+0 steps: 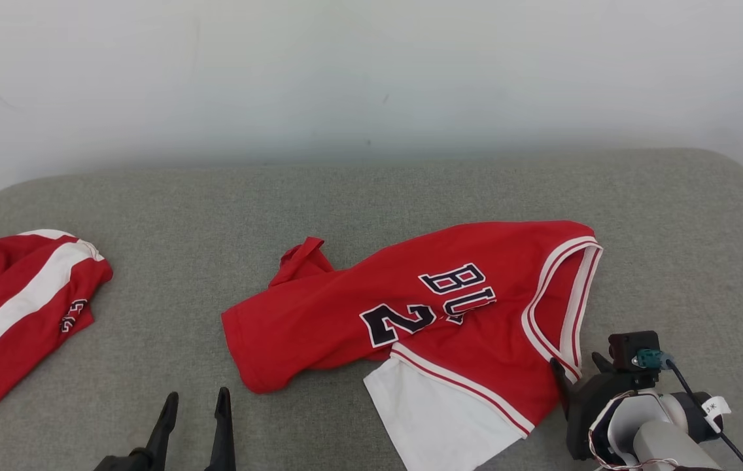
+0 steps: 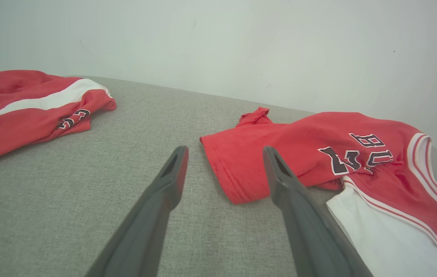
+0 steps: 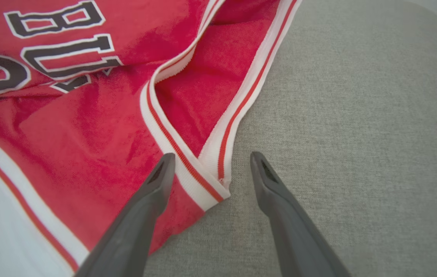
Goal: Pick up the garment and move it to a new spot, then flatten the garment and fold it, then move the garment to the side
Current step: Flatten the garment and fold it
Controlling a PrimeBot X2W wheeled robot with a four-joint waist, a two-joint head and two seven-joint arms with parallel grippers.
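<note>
toward the front right of the grey padded surface (image 1: pixel 371 196) you see the red jersey (image 1: pixel 496 340) lying crumpled. a second red garment (image 1: pixel 12 307) sits at the left edge. your right gripper (image 3: pixel 211 156) stands with fingers apart either side of the jersey's trim corner; your left gripper (image 1: pixel 197 394) is spread too, empty.

Matt red knit cloth jersey (image 1: pixel 319 327) on coarse, grey woven upholstery (image 1: pixel 345 196).
</note>
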